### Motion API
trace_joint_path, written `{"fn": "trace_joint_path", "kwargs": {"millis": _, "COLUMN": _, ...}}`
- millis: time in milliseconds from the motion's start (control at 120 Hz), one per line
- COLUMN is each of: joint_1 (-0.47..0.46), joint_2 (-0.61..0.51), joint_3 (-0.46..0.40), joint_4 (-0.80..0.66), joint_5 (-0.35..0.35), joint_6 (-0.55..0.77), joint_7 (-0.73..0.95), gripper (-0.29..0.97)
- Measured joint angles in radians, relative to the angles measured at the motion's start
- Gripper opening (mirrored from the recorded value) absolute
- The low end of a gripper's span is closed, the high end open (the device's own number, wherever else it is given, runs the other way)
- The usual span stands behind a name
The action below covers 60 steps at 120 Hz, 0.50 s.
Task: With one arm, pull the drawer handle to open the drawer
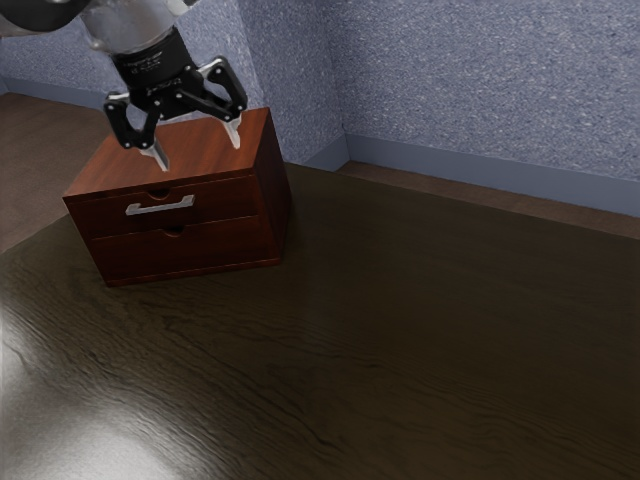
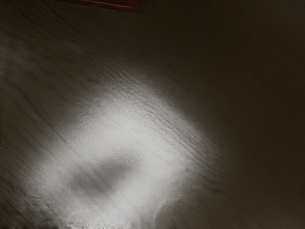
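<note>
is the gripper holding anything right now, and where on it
Nothing is held. The gripper is open above the cabinet, fingers spread, not touching the drawer handle.

- Exterior: set high at the arm's side, tilted down across the table (image 1: 400,330) toward the corner where the walls (image 1: 480,70) meet.
- Stands well back, taking in a broad stretch of the table, the whole cabinet (image 1: 180,235) at the exterior view's left, and the gripper (image 1: 200,153) above it.
- Wrist: mounted on the hand, aimed down at the table (image 2: 228,71) beside the cabinet.
- Sits much nearer to the wood than the exterior camera, close enough for the grain and a glare patch (image 2: 128,143) to loom large.
- Shared by both: the table near the cabinet, plus a thin strip of the cabinet (image 2: 109,4) at the wrist picture's margin.
</note>
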Motion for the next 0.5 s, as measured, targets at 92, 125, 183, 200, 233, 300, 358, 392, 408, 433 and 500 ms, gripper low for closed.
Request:
{"fn": "trace_joint_path", "kwargs": {"millis": 92, "joint_1": 0.009, "joint_2": 0.028, "joint_3": 0.003, "joint_4": -0.018, "joint_5": 0.0, "joint_6": -0.003, "joint_7": -0.123, "gripper": 0.68}}
{"fn": "trace_joint_path", "kwargs": {"millis": 125, "joint_1": 0.013, "joint_2": 0.032, "joint_3": 0.004, "joint_4": -0.026, "joint_5": 0.001, "joint_6": -0.001, "joint_7": -0.163, "gripper": 0.68}}
{"fn": "trace_joint_path", "kwargs": {"millis": 183, "joint_1": 0.023, "joint_2": 0.049, "joint_3": 0.006, "joint_4": -0.033, "joint_5": 0.002, "joint_6": 0.003, "joint_7": -0.228, "gripper": 0.68}}
{"fn": "trace_joint_path", "kwargs": {"millis": 200, "joint_1": 0.027, "joint_2": 0.052, "joint_3": 0.006, "joint_4": -0.034, "joint_5": 0.003, "joint_6": 0.005, "joint_7": -0.245, "gripper": 0.68}}
{"fn": "trace_joint_path", "kwargs": {"millis": 233, "joint_1": 0.032, "joint_2": 0.055, "joint_3": 0.006, "joint_4": -0.049, "joint_5": 0.003, "joint_6": 0.014, "joint_7": -0.278, "gripper": 0.68}}
{"fn": "trace_joint_path", "kwargs": {"millis": 300, "joint_1": 0.035, "joint_2": 0.054, "joint_3": 0.006, "joint_4": -0.081, "joint_5": 0.004, "joint_6": 0.041, "joint_7": -0.34, "gripper": 0.68}}
{"fn": "trace_joint_path", "kwargs": {"millis": 358, "joint_1": 0.033, "joint_2": 0.048, "joint_3": 0.012, "joint_4": -0.103, "joint_5": 0.005, "joint_6": 0.064, "joint_7": -0.388, "gripper": 0.68}}
{"fn": "trace_joint_path", "kwargs": {"millis": 392, "joint_1": 0.033, "joint_2": 0.046, "joint_3": 0.021, "joint_4": -0.12, "joint_5": 0.006, "joint_6": 0.079, "joint_7": -0.414, "gripper": 0.68}}
{"fn": "trace_joint_path", "kwargs": {"millis": 408, "joint_1": 0.031, "joint_2": 0.044, "joint_3": 0.028, "joint_4": -0.131, "joint_5": 0.006, "joint_6": 0.088, "joint_7": -0.426, "gripper": 0.68}}
{"fn": "trace_joint_path", "kwargs": {"millis": 433, "joint_1": 0.031, "joint_2": 0.042, "joint_3": 0.041, "joint_4": -0.15, "joint_5": 0.006, "joint_6": 0.103, "joint_7": -0.444, "gripper": 0.68}}
{"fn": "trace_joint_path", "kwargs": {"millis": 500, "joint_1": 0.036, "joint_2": 0.025, "joint_3": 0.068, "joint_4": -0.206, "joint_5": 0.005, "joint_6": 0.148, "joint_7": -0.488, "gripper": 0.68}}
